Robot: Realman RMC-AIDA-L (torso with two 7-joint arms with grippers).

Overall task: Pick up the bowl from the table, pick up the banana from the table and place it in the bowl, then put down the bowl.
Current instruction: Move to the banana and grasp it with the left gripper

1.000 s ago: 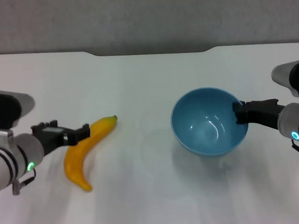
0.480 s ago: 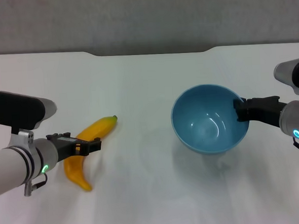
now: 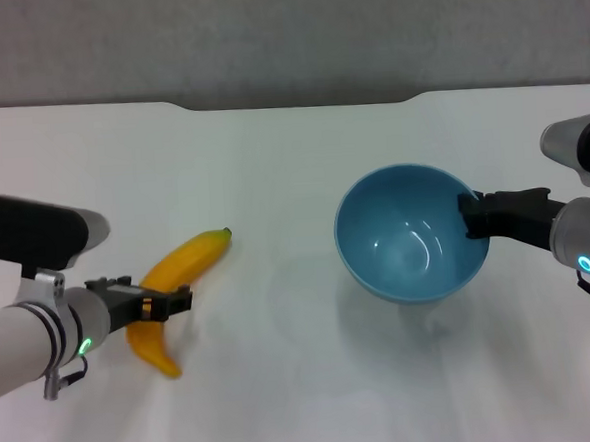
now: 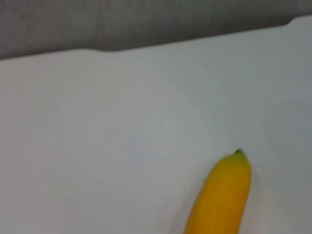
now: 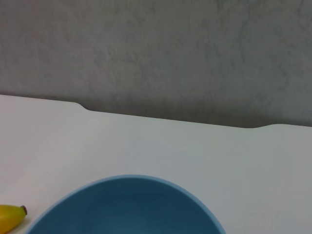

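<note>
The yellow-orange banana (image 3: 195, 257) lies on the white table (image 3: 271, 162) at the left, its dark tip pointing to the far edge. My left gripper (image 3: 175, 300) is open and sits low over the banana's middle, with one finger in front of it. The left wrist view shows the banana's tip end (image 4: 222, 195) close below. The light blue bowl (image 3: 406, 239) hangs slightly tilted just above the table at the right, with a shadow under it. My right gripper (image 3: 467, 217) is shut on its right rim. The right wrist view shows the bowl's rim (image 5: 126, 195) and the banana tip (image 5: 9, 217).
The table's far edge has a notch (image 3: 298, 104) in front of a grey wall. The tabletop between banana and bowl is bare white surface (image 3: 281, 312).
My left gripper has come down and toward me along the banana, from beside its upper part to its middle. The banana has not moved. The bowl has hardly moved.
</note>
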